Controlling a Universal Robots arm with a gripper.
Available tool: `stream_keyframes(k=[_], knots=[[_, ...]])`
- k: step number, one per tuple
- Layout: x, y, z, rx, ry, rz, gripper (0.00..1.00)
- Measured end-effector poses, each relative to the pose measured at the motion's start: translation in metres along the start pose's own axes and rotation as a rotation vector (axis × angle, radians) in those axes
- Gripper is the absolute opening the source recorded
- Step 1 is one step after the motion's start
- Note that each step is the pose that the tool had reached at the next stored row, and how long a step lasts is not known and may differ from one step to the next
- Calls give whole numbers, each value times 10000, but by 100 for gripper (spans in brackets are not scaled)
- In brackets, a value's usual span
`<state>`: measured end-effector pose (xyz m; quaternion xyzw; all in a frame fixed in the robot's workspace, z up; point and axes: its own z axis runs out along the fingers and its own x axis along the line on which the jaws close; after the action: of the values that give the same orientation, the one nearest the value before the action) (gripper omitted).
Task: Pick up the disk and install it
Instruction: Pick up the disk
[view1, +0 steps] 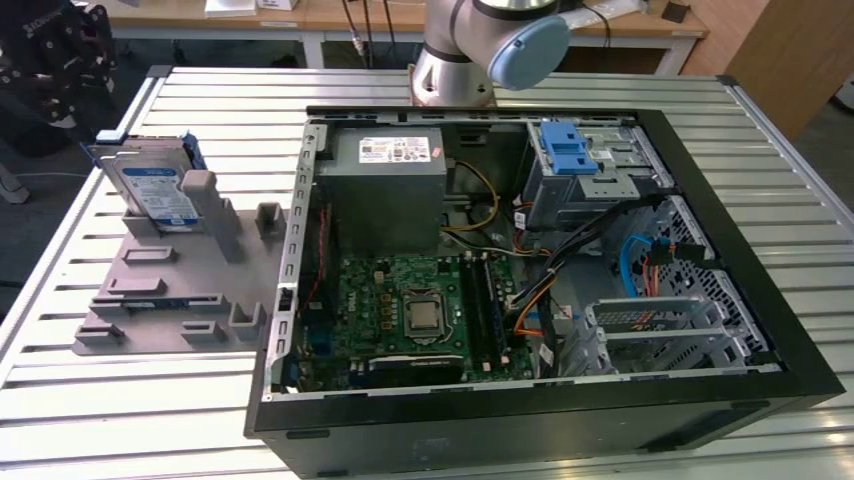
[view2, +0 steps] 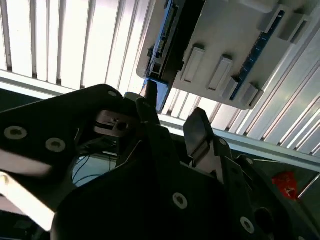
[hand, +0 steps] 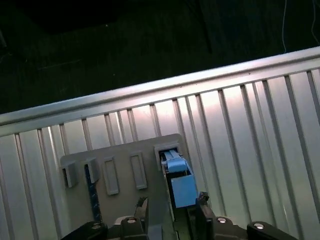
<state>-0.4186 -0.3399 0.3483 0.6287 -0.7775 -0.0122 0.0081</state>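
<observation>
Disk (view1: 150, 185): I see it at the exterior view's left, standing on edge in a grey holder (view1: 160, 310) on the slatted worktop (view1: 107, 400). Its long axis is upright and its label faces the camera.
Arm (view1: 461, 60): it rises beyond the open computer case (view1: 534, 420), and its upper part is cut off by the frame.
Claw (hand: 172, 202): in the first wrist view I see its fingers spread apart and empty, lined up over the disk's blue top edge without touching it.
Hidden: holder posts cover the disk's lower part.
</observation>
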Motion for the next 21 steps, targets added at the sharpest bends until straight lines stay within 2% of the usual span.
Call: stream_keyframes(k=[1, 2, 5, 7, 10, 21], knots=[[0, 0, 9, 0, 5, -196, 47], [-1, 0, 18, 0, 10, -363, 53], [0, -1, 52, -3, 26, -876, 53], [-13, 3, 71, -2, 32, -1051, 53], [-52, 21, 100, 12, 30, -1137, 53], [-67, 66, 185, 19, 33, -1252, 53]])
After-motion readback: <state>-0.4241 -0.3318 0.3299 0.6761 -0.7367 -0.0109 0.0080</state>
